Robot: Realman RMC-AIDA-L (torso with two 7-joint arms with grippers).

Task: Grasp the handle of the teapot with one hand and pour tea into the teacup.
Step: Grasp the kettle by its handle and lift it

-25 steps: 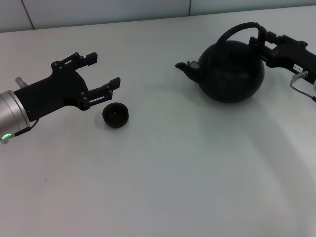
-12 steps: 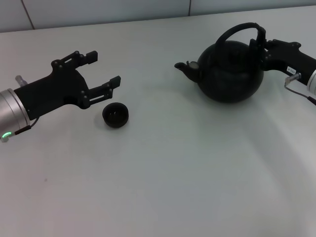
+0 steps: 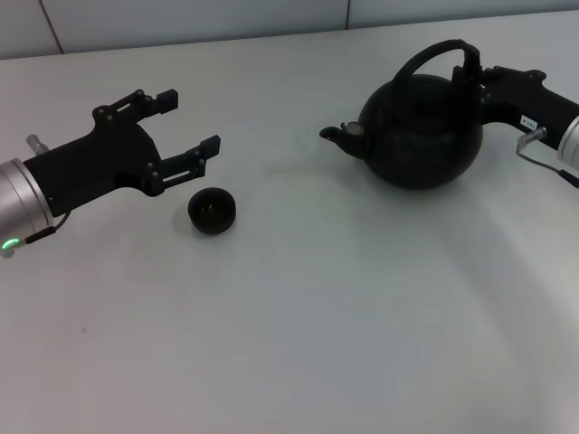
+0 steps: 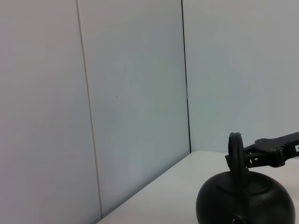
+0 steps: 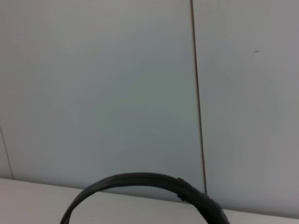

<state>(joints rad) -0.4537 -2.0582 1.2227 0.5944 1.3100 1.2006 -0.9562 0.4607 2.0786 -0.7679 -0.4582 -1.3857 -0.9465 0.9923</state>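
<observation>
The matte-black teapot [image 3: 421, 131] stands at the far right of the white table, its spout pointing left. My right gripper [image 3: 472, 80] is shut on the right side of the arched handle [image 3: 425, 56]. The left wrist view also shows the teapot [image 4: 245, 203], its handle [image 4: 235, 158] and the right gripper [image 4: 243, 156] clamped on it. The right wrist view shows only the arc of the handle [image 5: 140, 179]. The tiny dark teacup [image 3: 212, 210] sits upright at the left. My left gripper [image 3: 190, 120] is open and empty, hovering just behind and left of the cup.
The white table [image 3: 317, 316] stretches bare between cup and teapot and towards the front. A pale panelled wall [image 3: 199, 18] runs along the far edge.
The right gripper has closed on the handle, and the teapot has tipped a little, its spout dropping. The left arm and the cup have not moved.
</observation>
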